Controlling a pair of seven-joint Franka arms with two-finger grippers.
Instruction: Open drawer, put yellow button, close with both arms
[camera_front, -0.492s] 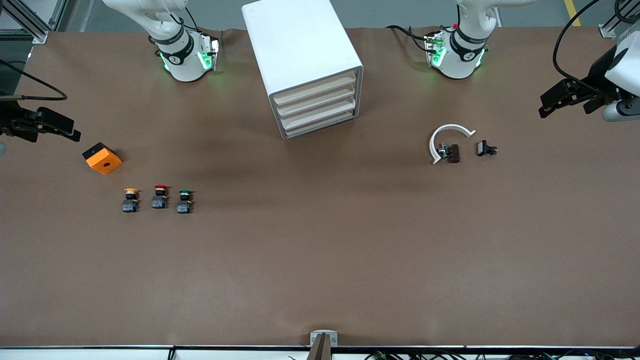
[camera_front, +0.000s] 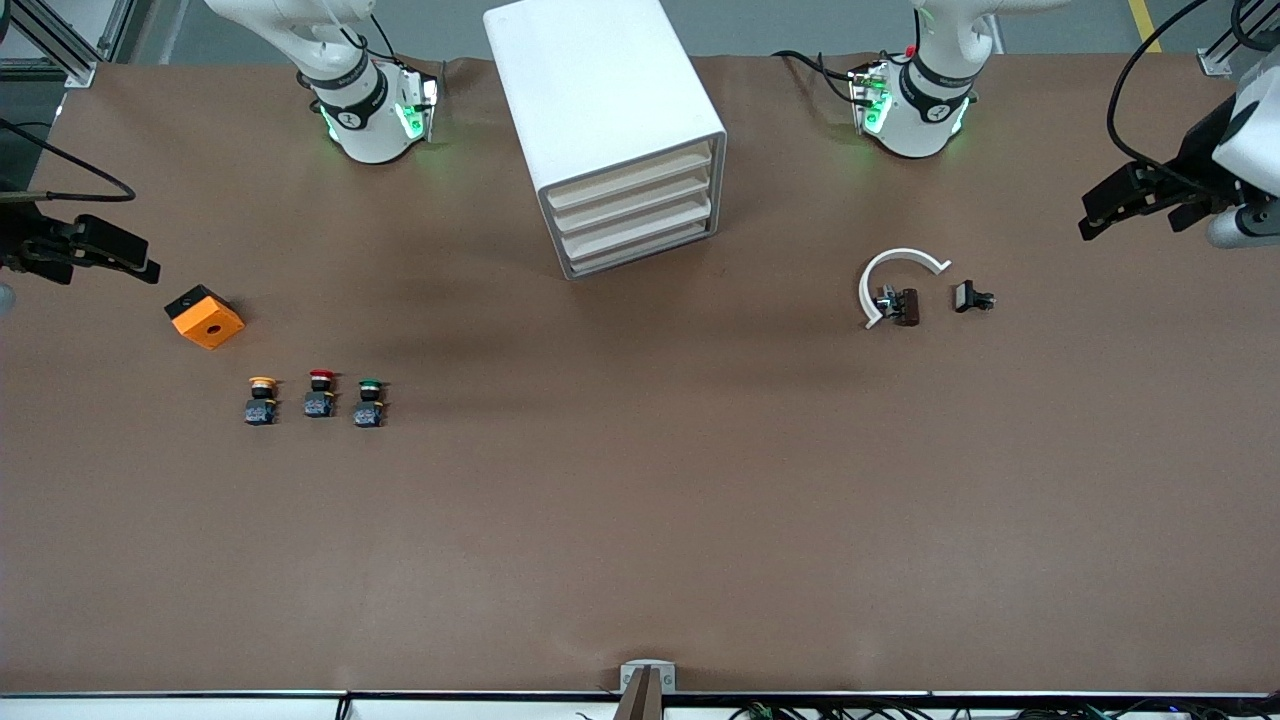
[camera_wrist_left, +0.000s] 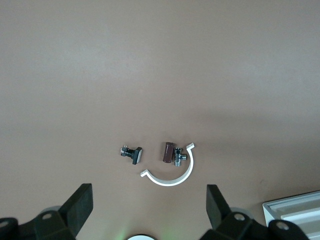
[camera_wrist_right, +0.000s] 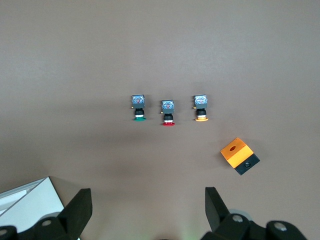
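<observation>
The yellow button (camera_front: 261, 398) is a tiny push button with a round yellow-orange cap on a dark blue-black body. It lies on the brown table (camera_front: 640, 520) toward the right arm's end, first in a short row with a red-capped button (camera_front: 320, 392) beside it and a green-capped button (camera_front: 369, 401) after that. An orange block (camera_front: 204, 316) with a black side and a small hole in its top sits near the row, a little farther from the front camera.

The drawer (camera_front: 632, 176) is the topmost of three cream-fronted drawers in the white cabinet (camera_front: 600, 110), and it looks pushed fully in, though the front view is too distant to be sure. No writing or label can be read on the buttons, the cabinet or the arms' bases.

The right gripper (camera_wrist_right: 145, 207) hangs in the air over the right arm's end of the table, its fingers spread wide and empty. The left gripper (camera_wrist_left: 148, 205) hangs over the left arm's end, likewise spread and empty. Under it lie a white curved clip (camera_wrist_left: 172, 172), a small brown-and-metal part (camera_wrist_left: 170, 151) touching it, and a small dark part (camera_wrist_left: 133, 153) just beside.
</observation>
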